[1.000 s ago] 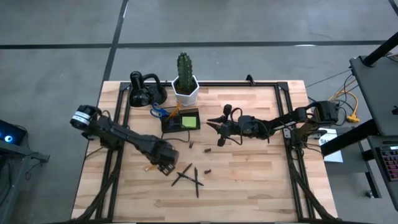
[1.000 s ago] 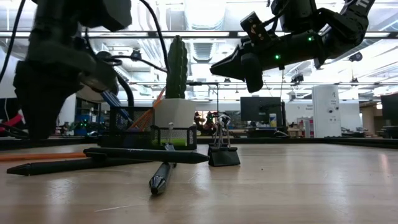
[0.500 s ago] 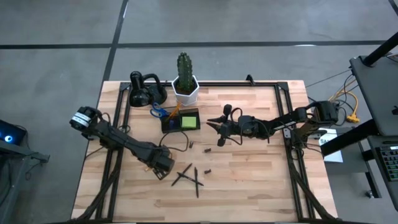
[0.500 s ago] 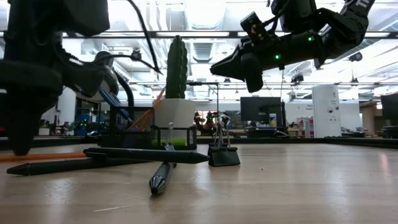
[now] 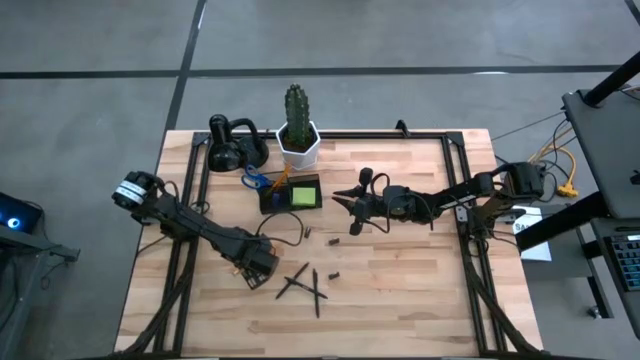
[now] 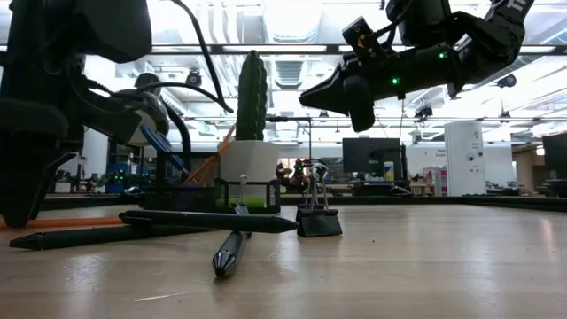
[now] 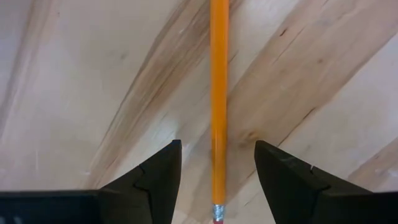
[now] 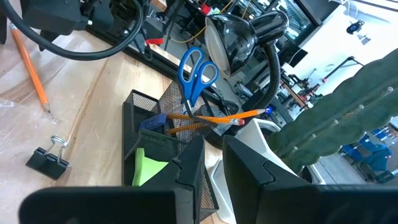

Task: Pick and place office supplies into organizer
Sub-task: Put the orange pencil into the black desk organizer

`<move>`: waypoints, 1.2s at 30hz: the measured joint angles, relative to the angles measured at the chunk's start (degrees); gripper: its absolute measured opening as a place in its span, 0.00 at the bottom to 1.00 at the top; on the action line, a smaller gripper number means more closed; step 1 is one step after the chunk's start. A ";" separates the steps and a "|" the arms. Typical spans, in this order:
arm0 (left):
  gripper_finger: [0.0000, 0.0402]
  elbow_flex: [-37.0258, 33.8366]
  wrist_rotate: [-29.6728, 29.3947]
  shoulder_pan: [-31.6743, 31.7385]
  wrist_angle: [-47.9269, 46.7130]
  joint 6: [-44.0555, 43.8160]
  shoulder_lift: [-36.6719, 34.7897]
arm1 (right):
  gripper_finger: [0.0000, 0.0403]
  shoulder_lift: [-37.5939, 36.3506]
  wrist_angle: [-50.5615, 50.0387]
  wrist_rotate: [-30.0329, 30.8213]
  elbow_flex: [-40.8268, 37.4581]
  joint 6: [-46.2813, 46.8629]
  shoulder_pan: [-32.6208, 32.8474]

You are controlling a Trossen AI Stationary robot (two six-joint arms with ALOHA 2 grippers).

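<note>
An orange pencil (image 7: 218, 106) lies flat on the wooden table. My left gripper (image 7: 217, 158) points straight down over its eraser end, open, with one finger on either side and clear of it; the high view puts this gripper (image 5: 256, 270) at the near left. Three black pens (image 5: 305, 285) lie crossed just to its right. The dark organizer (image 5: 291, 193) holds a lime-green pad (image 8: 148, 167), blue scissors (image 8: 196, 71) and orange pencils (image 8: 217, 116). My right gripper (image 5: 345, 202) hovers level beside the organizer, shut, with nothing seen in it.
A white pot with a cactus (image 5: 297, 125) and a black looped gadget (image 5: 232, 148) stand behind the organizer. A black binder clip (image 6: 319, 217) and small dark bits (image 5: 333, 275) lie mid-table. Bare wood stretches across the near right.
My left gripper has shifted toward the table's left edge and sunk a little toward the orange pencil, rolling about its own axis while staying open. The pencil and pens have not moved.
</note>
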 joint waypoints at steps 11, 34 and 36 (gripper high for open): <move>0.46 -2.48 0.39 0.00 3.06 2.60 -0.24 | 0.12 0.00 0.00 0.00 0.00 -0.02 0.00; 0.19 -3.16 2.47 0.37 4.61 5.51 0.07 | 0.12 0.00 0.02 0.00 0.00 -0.02 0.02; 0.13 -3.44 2.69 0.37 5.29 5.51 0.08 | 0.12 0.00 0.00 -0.02 -0.02 -0.02 0.02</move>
